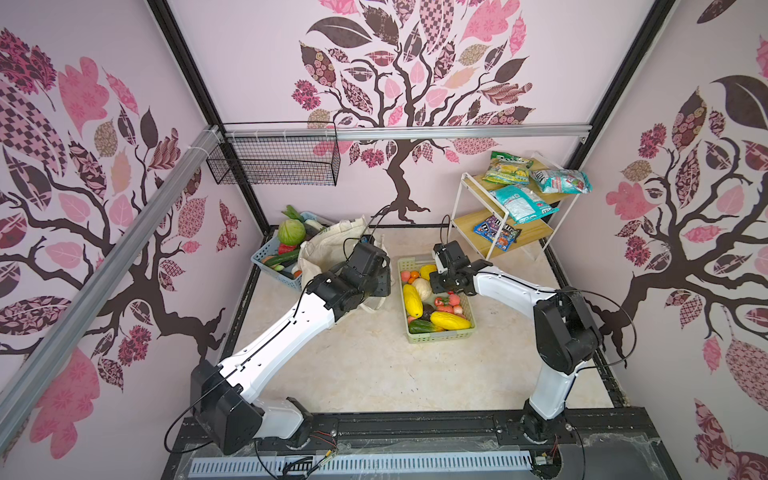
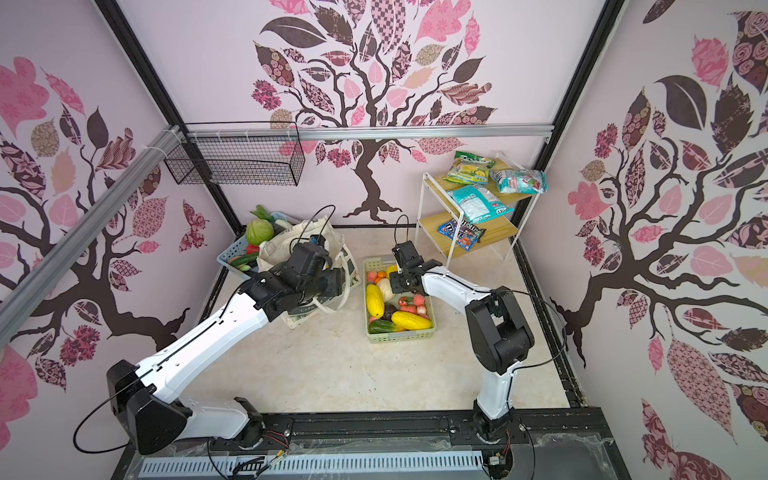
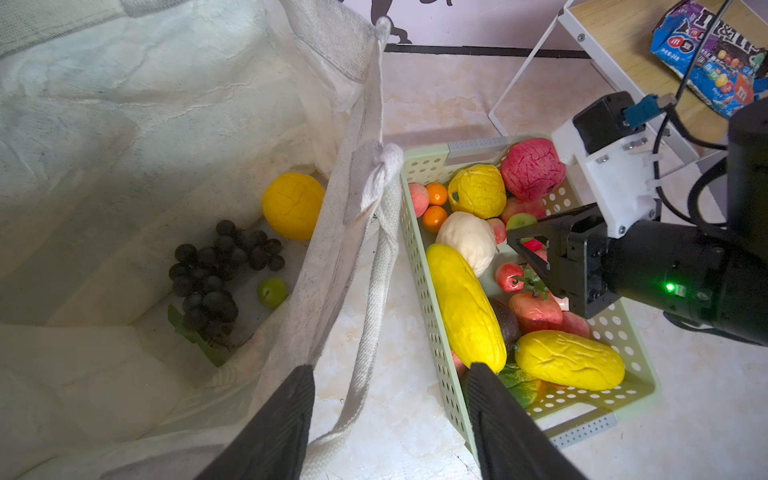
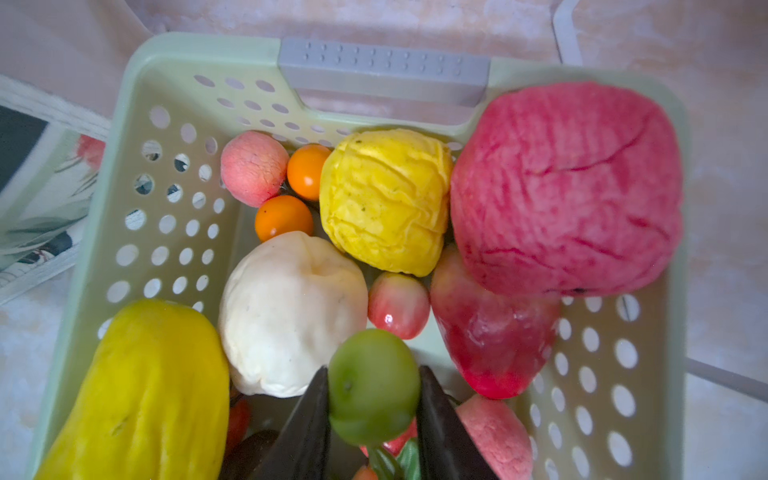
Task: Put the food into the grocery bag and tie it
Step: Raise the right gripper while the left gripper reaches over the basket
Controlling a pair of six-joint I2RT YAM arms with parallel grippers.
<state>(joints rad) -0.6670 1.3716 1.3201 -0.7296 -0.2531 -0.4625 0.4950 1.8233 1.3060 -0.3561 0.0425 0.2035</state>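
- While the right gripper (image 4: pixel 374 370) is opening around a small green fruit (image 4: pixel 374 399), low centre of the right wrist view, it hangs over the other food in the pale-green basket (image 4: pixel 137 208).
- Basket food: red bumpy fruit (image 4: pixel 565 187) upper right, wrinkled yellow fruit (image 4: pixel 386 199) centre, white round fruit (image 4: pixel 291 311) below it, long yellow fruit (image 4: pixel 145 395) lower left.
- Grocery bag (image 3: pixel 124 124) fills the left of the left wrist view, mouth open. Inside: dark grape bunch (image 3: pixel 216 270), yellow round fruit (image 3: pixel 293 205), second green fruit (image 3: pixel 272 292).
- Left gripper (image 3: pixel 390 368), bottom centre, jaws wide apart either side of the bag handle (image 3: pixel 370 316). Possibly touching the bag rim, cannot tell.
- In a top view the bag sits left of centre, just beside the pale-green basket. The blue basket (image 1: pixel 286 282) with the green cabbage (image 1: pixel 291 231) is left of the bag. The shelf (image 1: pixel 465 220) with snack packets (image 1: pixel 521 203) is upper right.
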